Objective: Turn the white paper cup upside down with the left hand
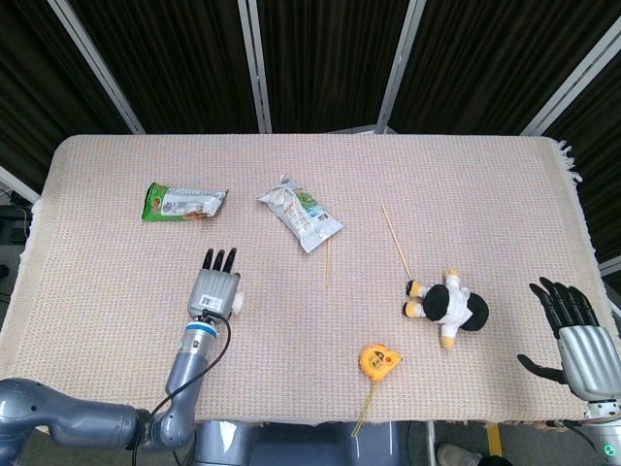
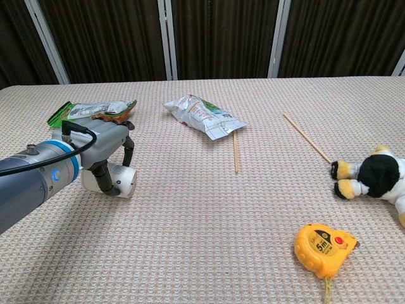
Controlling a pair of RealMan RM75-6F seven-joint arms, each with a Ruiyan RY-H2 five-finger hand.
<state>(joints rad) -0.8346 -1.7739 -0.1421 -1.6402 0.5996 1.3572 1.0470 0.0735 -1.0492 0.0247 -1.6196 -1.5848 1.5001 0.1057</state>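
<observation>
Paper cup (image 2: pixel 120 180) under metal left hand (image 2: pixel 101 147)

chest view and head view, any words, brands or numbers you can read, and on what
"5m" in dark print on the face of the yellow tape measure, chest view.
Green snack packet: print there, too small to read.
White and green snack bag: print there, too blurred to read.
White paper cup under the left hand: no text shows on its visible part.
Plush toy: no text.
</observation>
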